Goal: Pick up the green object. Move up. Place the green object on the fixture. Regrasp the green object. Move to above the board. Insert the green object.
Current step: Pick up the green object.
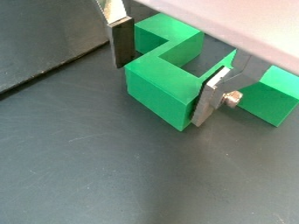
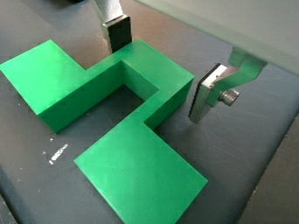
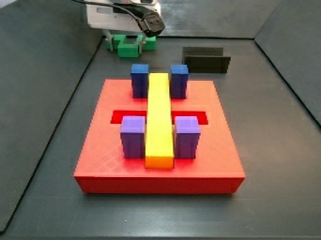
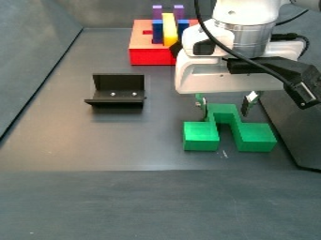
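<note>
The pincer [image 1: 170,72] is down over the green object [image 1: 176,79] with its plates spread apart either side of the middle bar, not squeezing yet. So I'd say the thing now is to stay centred and square on that bar before closing (off-centre and it'd likely twist on the lift). The object sits flat on the dark grey floor [image 4: 113,187], well apart from the fixture [image 4: 115,91] and the board [image 3: 157,141], with the side wall close by on one side.

even bright light, soft shadows, slightly grainy wrist views
</note>
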